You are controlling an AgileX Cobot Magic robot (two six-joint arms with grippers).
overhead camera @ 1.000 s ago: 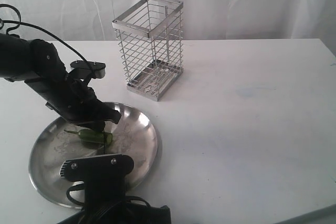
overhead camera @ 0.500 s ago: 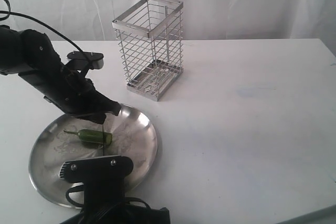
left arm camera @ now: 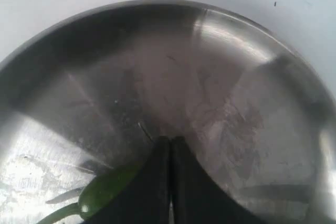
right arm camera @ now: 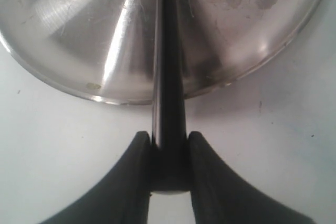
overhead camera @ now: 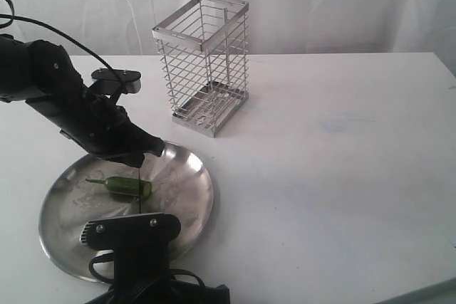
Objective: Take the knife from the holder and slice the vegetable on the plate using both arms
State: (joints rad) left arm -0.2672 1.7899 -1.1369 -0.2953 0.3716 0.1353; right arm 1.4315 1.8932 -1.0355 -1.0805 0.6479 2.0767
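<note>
The green chili lies on the steel plate, stem pointing left. My left gripper hangs shut and empty just above the plate's far rim, clear of the chili. In the left wrist view the closed gripper sits beside the chili over the plate. My right gripper is shut on the black knife, whose blade reaches over the plate. In the exterior view the knife is a thin dark line at the chili's right end. The wire holder stands empty behind.
The right arm's wrist block covers the plate's near rim at the bottom of the exterior view. White tabletop stretches to the right of the plate and holder. A white curtain hangs behind.
My left gripper has lifted off the chili and drawn back up. The chili has shifted slightly. The right arm and knife have barely moved.
</note>
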